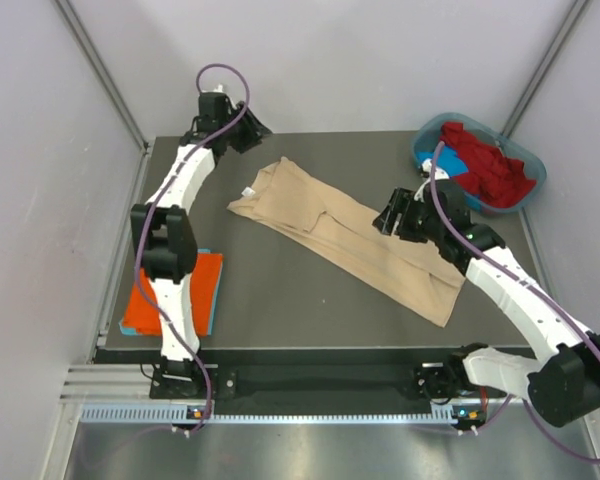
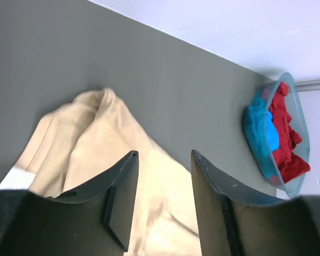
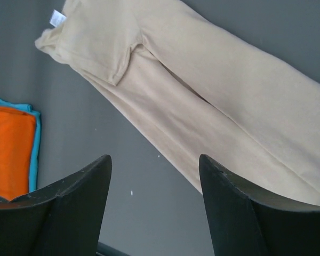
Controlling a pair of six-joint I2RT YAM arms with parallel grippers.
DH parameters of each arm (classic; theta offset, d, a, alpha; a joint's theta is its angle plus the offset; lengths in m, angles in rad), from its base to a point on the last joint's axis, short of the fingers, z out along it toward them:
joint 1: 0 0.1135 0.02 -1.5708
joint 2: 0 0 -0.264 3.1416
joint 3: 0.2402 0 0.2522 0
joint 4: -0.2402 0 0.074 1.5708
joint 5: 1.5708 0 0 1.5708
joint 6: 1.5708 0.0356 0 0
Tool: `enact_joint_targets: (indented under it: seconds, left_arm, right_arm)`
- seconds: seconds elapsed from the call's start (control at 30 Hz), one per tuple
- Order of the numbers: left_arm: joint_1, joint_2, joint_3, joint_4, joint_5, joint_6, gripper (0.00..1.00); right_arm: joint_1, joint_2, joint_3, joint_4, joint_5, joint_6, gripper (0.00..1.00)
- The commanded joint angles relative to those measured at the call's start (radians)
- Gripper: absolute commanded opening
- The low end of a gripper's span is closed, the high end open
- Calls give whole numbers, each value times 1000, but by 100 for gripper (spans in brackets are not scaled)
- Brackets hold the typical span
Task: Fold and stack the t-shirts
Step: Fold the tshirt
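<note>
Dark grey table [image 1: 280, 310], beige shirt [image 1: 350, 235] folded lengthwise, lying diagonally mid-table, left gripper [image 1: 248, 128] jaws partly apart, empty, arm stretched to the far edge beyond the collar, right gripper [image 1: 392, 216] jaws wide, empty, above the shirt's middle, elbow bent.

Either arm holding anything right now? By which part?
Nothing is held. The left gripper and right gripper both have fingers apart with nothing between them; the beige t-shirt lies free on the table.

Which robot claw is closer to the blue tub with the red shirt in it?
Right. The right gripper hangs by the beige shirt, a short way from the tub. The left gripper is far across the table, past the shirt's collar end.
</note>
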Motion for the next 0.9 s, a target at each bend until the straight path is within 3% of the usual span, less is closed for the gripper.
enact_joint_targets:
  seconds: [0.0, 0.17, 0.3, 0.57, 0.87]
  left_arm:
    - [4, -144, -140, -104, -87, 69, 48]
    - [4, -300, -431, -119, -166, 131, 45]
    - [7, -340, -554, -96, -203, 138, 44]
    - [19, -204, -466, -222, -260, 141, 41]
    - [60, -147, -481, -168, -272, 117, 43]
  right_arm:
    - [-7, -22, 3, -122, 18, 1, 67]
    - [-7, -68, -70, -202, 109, 125, 67]
    - [-6, -105, -124, -241, 121, 142, 66]
    - [34, 10, -218, -141, 31, -14, 60]
    - [275, 285, -153, -78, 186, -123, 56]
